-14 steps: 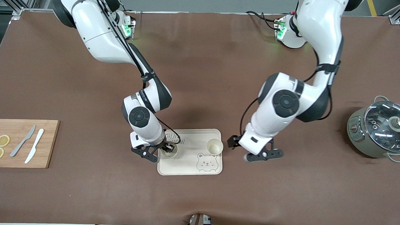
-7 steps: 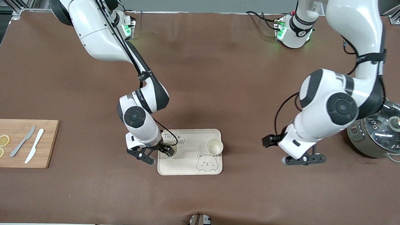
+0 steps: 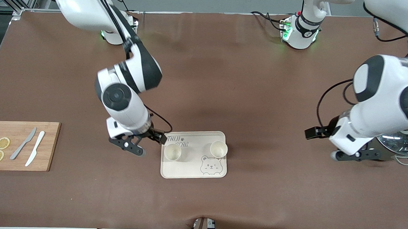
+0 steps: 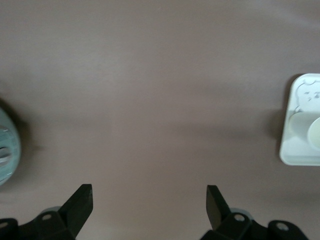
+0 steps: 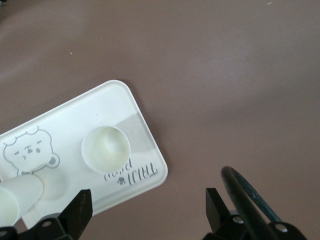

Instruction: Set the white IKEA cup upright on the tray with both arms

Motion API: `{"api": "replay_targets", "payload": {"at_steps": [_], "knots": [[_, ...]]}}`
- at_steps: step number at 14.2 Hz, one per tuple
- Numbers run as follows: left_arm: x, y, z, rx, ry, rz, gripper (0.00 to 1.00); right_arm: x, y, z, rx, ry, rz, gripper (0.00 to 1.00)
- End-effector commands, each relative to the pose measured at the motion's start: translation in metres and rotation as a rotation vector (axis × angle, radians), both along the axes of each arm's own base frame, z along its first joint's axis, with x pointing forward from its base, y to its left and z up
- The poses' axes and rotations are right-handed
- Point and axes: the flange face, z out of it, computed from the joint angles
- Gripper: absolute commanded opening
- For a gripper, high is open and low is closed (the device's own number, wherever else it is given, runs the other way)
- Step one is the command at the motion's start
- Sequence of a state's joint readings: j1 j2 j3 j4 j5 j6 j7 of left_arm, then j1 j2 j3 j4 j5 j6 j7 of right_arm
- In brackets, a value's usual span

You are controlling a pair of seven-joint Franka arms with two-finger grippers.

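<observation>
The cream bear tray (image 3: 193, 163) lies on the brown table. Two white cups stand upright on it: one (image 3: 172, 151) toward the right arm's end, one (image 3: 218, 149) toward the left arm's end. My right gripper (image 3: 145, 143) is open and empty, raised over the table beside the tray's edge. In the right wrist view the gripper (image 5: 147, 205) shows the tray (image 5: 135, 110) and both cups (image 5: 106, 147) (image 5: 17, 200). My left gripper (image 3: 335, 146) is open and empty over bare table beside the pot. In the left wrist view (image 4: 148, 200) the tray (image 4: 299, 150) lies far off.
A grey pot with a glass lid (image 3: 398, 141) stands at the left arm's end, partly hidden by the left arm. A wooden cutting board (image 3: 19, 162) with two knives and lemon slices lies at the right arm's end.
My right gripper has let go of the cup and lifted away toward the right arm's end. My left arm has swung from beside the tray to the pot.
</observation>
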State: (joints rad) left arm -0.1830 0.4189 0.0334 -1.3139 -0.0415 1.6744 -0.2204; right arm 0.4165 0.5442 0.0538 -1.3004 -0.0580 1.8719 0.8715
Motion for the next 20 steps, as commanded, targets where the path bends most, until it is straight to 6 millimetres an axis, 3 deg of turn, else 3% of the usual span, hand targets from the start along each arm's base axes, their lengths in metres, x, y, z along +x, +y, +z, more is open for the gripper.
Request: {"api": "replay_targets", "payload": {"at_steps": [1,3,5,7,9,11,13,17,20], "knots": [[-0.019,0.024,0.025,0.052,0.002,-0.031,1.00,-0.031,-0.022,0.066,0.000,0.031,0.028,1.00],[-0.032,0.051,0.041,0.047,-0.001,-0.041,1.00,-0.051,-0.055,0.122,0.026,0.053,0.039,1.00],[-0.045,0.065,0.050,0.043,-0.002,-0.048,1.00,-0.078,-0.086,0.165,0.038,0.069,0.065,1.00],[-0.062,0.069,0.064,0.042,-0.012,-0.042,1.00,-0.108,-0.117,0.196,0.032,0.066,0.099,1.00],[-0.078,0.069,0.074,0.040,-0.019,-0.037,1.00,-0.132,-0.168,0.215,0.028,0.053,0.150,1.00],[-0.089,0.070,0.080,0.040,-0.022,-0.035,1.00,-0.147,-0.220,0.213,0.023,0.065,0.193,1.00],[-0.095,0.072,0.085,0.038,-0.028,-0.044,1.00,-0.156,-0.257,0.213,0.020,0.064,0.216,1.00],[-0.097,0.074,0.089,0.038,-0.032,-0.044,1.00,-0.159,-0.342,0.217,0.013,0.060,0.267,1.00],[-0.101,0.075,0.101,0.037,-0.046,-0.056,1.00,-0.157,-0.356,0.217,0.011,0.049,0.250,1.00]]}}
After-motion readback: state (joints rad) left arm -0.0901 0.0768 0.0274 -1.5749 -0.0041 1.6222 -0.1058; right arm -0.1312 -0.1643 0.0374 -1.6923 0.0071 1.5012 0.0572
